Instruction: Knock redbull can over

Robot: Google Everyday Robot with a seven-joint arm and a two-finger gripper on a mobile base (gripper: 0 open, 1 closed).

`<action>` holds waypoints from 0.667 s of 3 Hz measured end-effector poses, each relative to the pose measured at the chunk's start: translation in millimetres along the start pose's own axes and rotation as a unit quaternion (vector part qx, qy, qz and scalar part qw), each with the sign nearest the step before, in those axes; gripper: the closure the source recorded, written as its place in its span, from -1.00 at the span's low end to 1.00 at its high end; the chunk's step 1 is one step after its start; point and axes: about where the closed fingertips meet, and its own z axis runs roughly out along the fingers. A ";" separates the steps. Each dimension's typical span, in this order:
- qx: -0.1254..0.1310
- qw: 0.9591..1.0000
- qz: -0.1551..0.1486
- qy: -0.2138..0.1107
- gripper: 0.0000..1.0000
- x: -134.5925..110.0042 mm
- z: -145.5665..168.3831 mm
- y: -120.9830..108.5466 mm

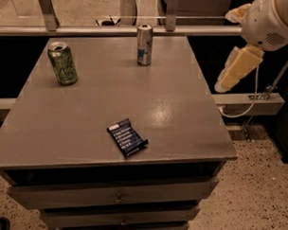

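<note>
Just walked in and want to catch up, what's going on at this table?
The robot's job is to knock over the slim silver can, standing upright near the table's back edge. Its claw hangs beyond the table's right side, touching nothing. A green can stands back left; a dark packet lies near the front.

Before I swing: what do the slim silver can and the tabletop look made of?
The slim silver-and-blue redbull can looks like thin metal: dull sheen, rimmed top. The grey tabletop seems painted metal or laminate, smooth, semi-gloss: it shows a glare patch. The gripper hangs beyond the table's right edge, apart from the can.
</note>
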 end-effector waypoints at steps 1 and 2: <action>0.021 0.997 0.019 -0.067 -1.00 -17.2 31.6 -51.6; 0.022 0.997 0.021 -0.070 -1.00 -17.7 33.7 -51.8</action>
